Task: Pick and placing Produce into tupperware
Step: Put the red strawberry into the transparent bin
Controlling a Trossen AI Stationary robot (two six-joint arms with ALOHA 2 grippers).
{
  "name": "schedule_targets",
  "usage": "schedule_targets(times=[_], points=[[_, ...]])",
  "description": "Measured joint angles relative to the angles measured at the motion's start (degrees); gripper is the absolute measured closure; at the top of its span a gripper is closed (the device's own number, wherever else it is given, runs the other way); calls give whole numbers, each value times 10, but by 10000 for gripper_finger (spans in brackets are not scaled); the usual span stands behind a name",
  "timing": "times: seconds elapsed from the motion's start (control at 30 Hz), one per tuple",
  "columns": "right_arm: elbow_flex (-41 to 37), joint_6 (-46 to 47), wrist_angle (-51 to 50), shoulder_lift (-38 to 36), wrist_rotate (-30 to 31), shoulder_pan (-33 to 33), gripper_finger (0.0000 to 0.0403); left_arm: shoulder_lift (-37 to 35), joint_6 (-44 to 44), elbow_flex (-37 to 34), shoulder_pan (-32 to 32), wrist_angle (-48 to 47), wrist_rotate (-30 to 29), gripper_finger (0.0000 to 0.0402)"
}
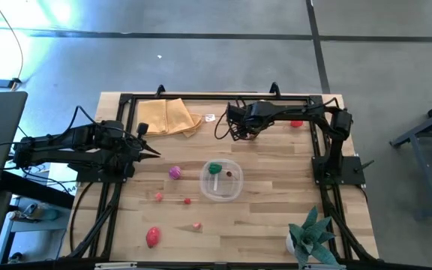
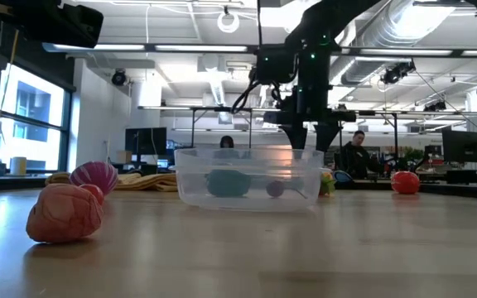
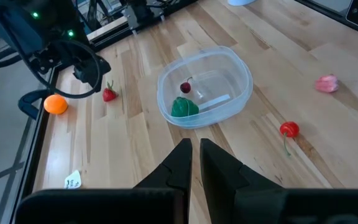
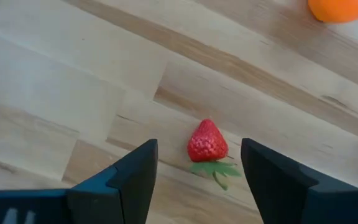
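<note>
The tupperware, a clear rounded-rectangular tub, stands mid-table and holds a green piece and a small dark red one. My right gripper points down, open, behind the tub near the far edge. A red strawberry lies on the wood between its fingers, untouched. An orange fruit lies a little beyond. My left gripper is shut, raised at the table's left and pointing at the tub. More produce lies loose: magenta, pink, red.
A tan folded cloth and a white tag lie at the far edge. A spiky potted plant stands at the near right corner. A red fruit lies under the right arm. Small red pieces lie left of the tub.
</note>
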Motion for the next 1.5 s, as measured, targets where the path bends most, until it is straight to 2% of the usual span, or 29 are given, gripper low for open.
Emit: schedule_targets(times=[0.1,0.3,0.47,0.7,1.33,1.5], points=[[-19,6,28,-2,0,3,170,0,0,0,0,0,0,378],[-109,18,126,-38,-20,-2,169,0,0,0,0,0,0,378],[-168,45,159,-65,-27,-7,169,0,0,0,0,0,0,378],[-220,47,240,-69,-36,-21,169,0,0,0,0,0,0,378],[-235,46,270,-69,-30,-25,169,0,0,0,0,0,0,378],[-235,46,269,-69,-27,-25,180,0,0,0,0,0,0,378]])
